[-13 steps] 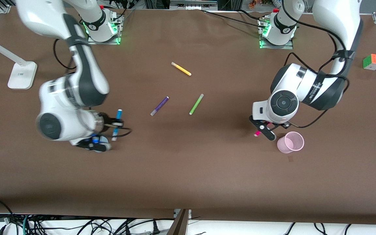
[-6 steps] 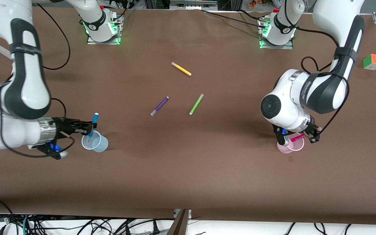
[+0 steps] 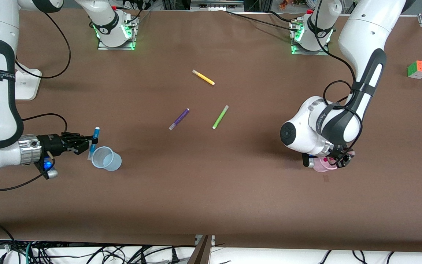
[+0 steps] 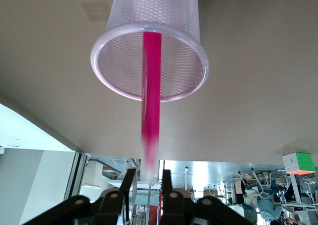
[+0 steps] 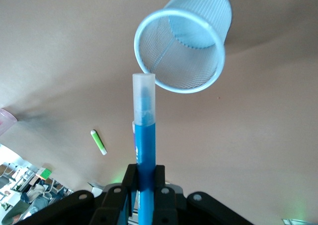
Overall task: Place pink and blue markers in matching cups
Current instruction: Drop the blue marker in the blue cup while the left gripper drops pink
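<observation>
Right gripper (image 3: 86,143) pinching the blue marker (image 3: 93,141), pale tip aimed at the rim of the blue cup (image 3: 105,159), not yet inside. Left gripper (image 4: 147,183) over the pink cup (image 4: 149,61), fingers spread slightly; pink marker (image 4: 150,101) reaching into the cup. Purple marker (image 3: 179,119), green marker (image 3: 220,117), yellow marker (image 3: 203,77) mid-table.

The brown surface (image 3: 211,190) carries a purple marker (image 3: 179,119) just beside a green marker (image 3: 220,117); a yellow marker (image 3: 203,77) lies farther from the front camera than it, and a blue cup (image 3: 106,158), pink cup (image 3: 322,165) and colour cube (image 3: 418,69) stand well apart.
</observation>
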Action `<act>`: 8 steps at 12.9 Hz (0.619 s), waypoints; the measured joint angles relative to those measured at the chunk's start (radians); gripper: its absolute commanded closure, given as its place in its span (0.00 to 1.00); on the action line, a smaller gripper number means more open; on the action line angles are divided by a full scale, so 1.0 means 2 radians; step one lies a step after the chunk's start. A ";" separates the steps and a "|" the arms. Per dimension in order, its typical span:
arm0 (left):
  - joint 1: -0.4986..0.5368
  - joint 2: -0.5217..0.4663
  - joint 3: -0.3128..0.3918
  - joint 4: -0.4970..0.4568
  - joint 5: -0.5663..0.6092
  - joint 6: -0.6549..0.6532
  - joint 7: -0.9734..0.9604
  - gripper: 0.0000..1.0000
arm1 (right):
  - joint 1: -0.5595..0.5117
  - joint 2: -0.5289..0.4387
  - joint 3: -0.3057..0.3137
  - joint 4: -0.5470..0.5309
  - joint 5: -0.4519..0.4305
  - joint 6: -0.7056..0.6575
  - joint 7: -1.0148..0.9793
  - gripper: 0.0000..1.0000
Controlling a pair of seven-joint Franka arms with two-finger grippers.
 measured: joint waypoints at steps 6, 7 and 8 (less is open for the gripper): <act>0.001 -0.035 -0.001 0.022 -0.060 -0.009 -0.002 0.00 | -0.013 0.045 0.001 -0.012 0.048 -0.001 0.002 1.00; 0.002 -0.051 0.000 0.024 -0.091 -0.010 -0.009 0.00 | -0.019 0.052 0.000 -0.012 0.058 -0.001 0.002 1.00; 0.005 -0.067 0.000 0.025 -0.123 -0.012 -0.024 0.00 | -0.025 0.057 0.000 -0.012 0.065 -0.001 0.001 1.00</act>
